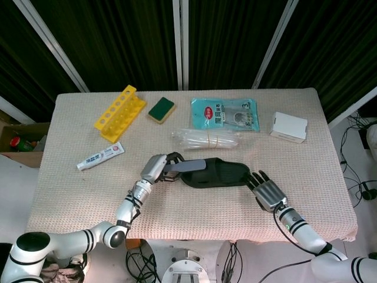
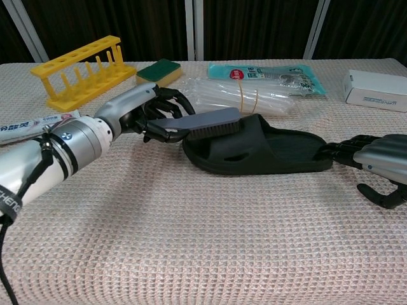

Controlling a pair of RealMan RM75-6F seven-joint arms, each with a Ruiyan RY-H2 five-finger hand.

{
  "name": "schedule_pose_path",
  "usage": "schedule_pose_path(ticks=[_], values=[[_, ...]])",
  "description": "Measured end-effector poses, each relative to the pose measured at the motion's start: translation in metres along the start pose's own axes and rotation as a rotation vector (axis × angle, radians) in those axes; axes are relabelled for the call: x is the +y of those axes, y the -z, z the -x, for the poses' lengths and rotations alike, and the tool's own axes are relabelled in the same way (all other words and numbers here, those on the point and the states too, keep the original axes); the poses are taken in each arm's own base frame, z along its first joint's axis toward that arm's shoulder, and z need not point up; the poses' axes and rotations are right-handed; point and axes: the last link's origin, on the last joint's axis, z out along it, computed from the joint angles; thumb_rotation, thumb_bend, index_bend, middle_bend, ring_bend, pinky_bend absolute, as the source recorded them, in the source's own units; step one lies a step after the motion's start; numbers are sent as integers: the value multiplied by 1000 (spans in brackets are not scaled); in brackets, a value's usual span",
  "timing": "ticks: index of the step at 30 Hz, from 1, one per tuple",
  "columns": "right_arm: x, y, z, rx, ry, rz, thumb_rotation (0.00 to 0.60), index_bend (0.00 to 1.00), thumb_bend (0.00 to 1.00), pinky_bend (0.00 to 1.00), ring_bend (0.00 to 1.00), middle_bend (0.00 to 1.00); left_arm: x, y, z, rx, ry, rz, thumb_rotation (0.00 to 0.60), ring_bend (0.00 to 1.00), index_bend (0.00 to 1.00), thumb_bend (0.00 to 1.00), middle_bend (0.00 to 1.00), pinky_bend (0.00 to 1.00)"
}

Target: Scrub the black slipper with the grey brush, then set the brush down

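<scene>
The black slipper point(image 1: 221, 173) point(image 2: 267, 151) lies mid-table, toe end to the left. My left hand point(image 1: 159, 167) point(image 2: 143, 113) grips the handle of the grey brush point(image 1: 187, 167) point(image 2: 203, 122), whose bristles rest on the slipper's toe strap. At the heel end my right hand point(image 1: 266, 190) point(image 2: 375, 159) lies palm down, its fingertips touching the slipper's heel. It holds nothing and its fingers are spread.
Behind the slipper lie a clear plastic packet point(image 1: 206, 139), a teal packet point(image 1: 224, 114), a green sponge point(image 1: 161, 109), a yellow rack point(image 1: 119, 112) and a white box point(image 1: 288, 127). A toothpaste tube point(image 1: 100, 156) lies to the left.
</scene>
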Motion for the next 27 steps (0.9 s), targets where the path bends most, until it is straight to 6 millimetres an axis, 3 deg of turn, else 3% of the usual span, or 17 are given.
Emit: schedule_pose_path(ticks=[12,27], values=[[0,0,0,1,-4,1,600,0,647,0,0,0,0,23,-17,-165,186,-35,600,796,890,369,963,787],[1,-2,1,-6,-6,7,600,0,649,0,0,0,-17,5,-12,103,-95,-33,600,787,884,379,954,782]])
